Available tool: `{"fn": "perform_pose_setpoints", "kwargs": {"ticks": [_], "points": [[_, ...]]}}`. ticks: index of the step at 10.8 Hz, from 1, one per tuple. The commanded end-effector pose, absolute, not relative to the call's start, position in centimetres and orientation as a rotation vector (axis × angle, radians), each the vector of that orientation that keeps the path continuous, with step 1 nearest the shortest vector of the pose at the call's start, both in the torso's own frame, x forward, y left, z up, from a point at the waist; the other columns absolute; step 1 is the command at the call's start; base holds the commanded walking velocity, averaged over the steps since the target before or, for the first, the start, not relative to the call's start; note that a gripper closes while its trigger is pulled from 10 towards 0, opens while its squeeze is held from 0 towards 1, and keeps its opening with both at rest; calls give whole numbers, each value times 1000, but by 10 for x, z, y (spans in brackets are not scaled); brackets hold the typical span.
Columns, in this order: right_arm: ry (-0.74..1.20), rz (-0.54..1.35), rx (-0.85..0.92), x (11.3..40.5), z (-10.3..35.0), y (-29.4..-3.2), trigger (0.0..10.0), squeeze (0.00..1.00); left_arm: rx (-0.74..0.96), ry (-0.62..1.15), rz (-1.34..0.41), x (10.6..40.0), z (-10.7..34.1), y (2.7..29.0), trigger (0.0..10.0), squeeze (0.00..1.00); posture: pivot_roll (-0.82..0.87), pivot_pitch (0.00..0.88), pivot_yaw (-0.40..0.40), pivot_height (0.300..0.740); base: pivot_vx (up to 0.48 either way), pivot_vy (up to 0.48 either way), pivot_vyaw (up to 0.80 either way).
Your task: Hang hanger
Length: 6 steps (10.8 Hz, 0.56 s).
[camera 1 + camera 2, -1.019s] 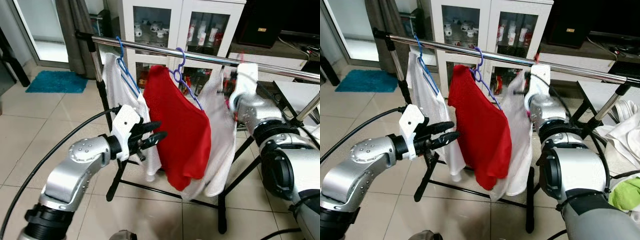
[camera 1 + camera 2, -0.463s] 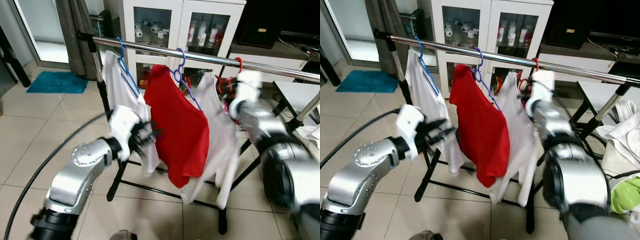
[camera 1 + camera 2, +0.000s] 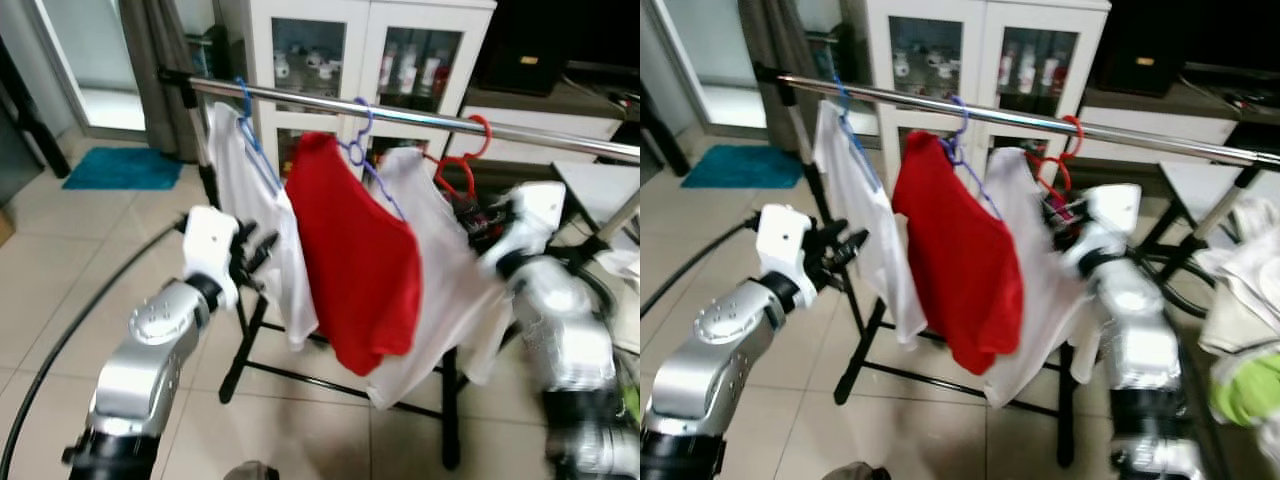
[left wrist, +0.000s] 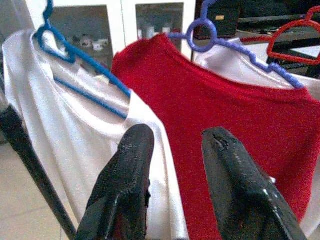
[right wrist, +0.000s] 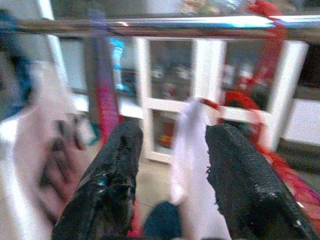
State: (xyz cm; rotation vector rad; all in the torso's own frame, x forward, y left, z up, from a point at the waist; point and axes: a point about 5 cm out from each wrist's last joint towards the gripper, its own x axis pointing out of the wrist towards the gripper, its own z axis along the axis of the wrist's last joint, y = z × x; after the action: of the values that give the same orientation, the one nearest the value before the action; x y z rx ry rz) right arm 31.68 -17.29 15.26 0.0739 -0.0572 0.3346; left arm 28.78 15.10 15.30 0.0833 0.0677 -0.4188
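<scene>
Three hangers sit on the metal rail now. The red hanger is the one I had to hang. Its hook is over the rail, toward the rail's right end, so it carries its white shirt by itself. I think the job is nearly done.

My right gripper is just beside that shirt, below the rail. Its two black fingers are spread apart and hold nothing. A fold of white cloth lies between them, but they do not pinch it. I judge they are apart so the hanger can swing free.

Next along the rail, near its middle, is the purple hanger with the red shirt. After that, by the rail's left end, is the blue hanger with another white shirt.

My left gripper is in front of these two shirts, close to them but not touching. Its fingers are apart too, with nothing in them. It may be there to keep the clothes from swaying.

Behind the rail is a white cabinet with glass doors.
</scene>
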Motion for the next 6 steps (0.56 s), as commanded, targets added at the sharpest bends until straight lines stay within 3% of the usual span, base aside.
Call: {"fn": "perform_pose_setpoints", "kwargs": {"ticks": [1,2,3,4,6], "points": [[-106,350,57,316,161,-169,10000,1000,95,52,-426,290,155,147,10000,0,-24,0,24,740,0,0,0],[-116,354,66,314,160,-161,10000,1000,87,31,-422,293,158,145,10000,0,-22,0,19,740,0,0,0],[-67,305,21,310,152,-155,10000,1000,64,7,-404,295,161,144,10000,0,-9,0,4,740,334,0,800],[-57,246,91,309,150,-156,10000,1000,72,16,-405,292,158,145,10000,0,-1,0,-5,740,360,0,800],[-79,253,81,315,156,-154,10000,1000,80,19,-415,290,155,144,10000,0,7,0,-17,740,356,0,756]]}}
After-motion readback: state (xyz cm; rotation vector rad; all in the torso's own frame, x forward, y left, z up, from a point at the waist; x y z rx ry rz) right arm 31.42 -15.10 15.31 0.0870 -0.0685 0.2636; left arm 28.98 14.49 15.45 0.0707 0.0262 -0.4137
